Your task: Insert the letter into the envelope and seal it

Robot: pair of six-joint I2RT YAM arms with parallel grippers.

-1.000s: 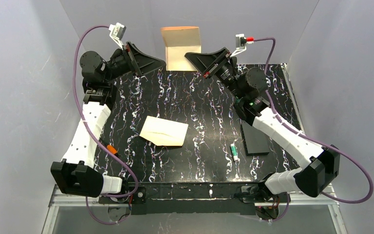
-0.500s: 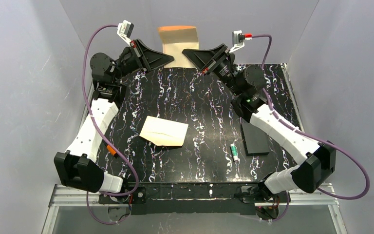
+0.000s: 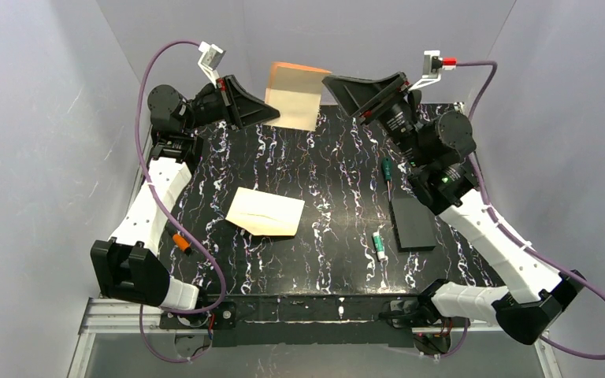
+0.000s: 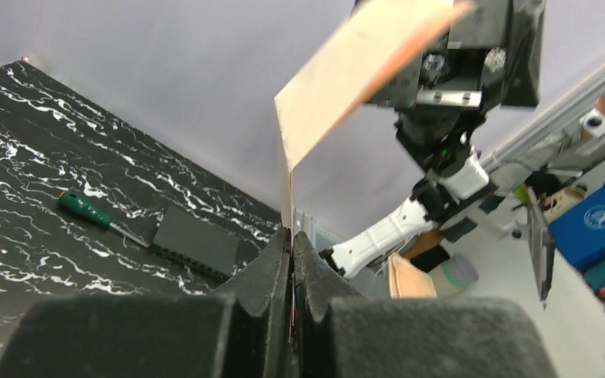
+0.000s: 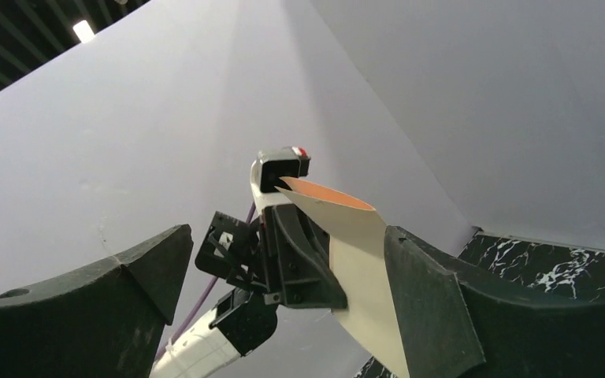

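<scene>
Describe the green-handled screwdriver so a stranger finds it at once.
Start at the black white-veined table and go to its right half, where a flat black block lies. The screwdriver lies just beyond that block's far-left corner. Its dark green handle and thin shaft set it apart from the stubby green-and-white tube nearer the front.

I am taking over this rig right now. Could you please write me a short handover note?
Left tool: shut on the letter, holding it upright in the air above the table's far edge.
Right tool: open, beside the letter, holding nothing.
Envelope: lying flat mid-table.
Done: letter picked up.
Left: put the letter into the envelope, then seal it.
</scene>
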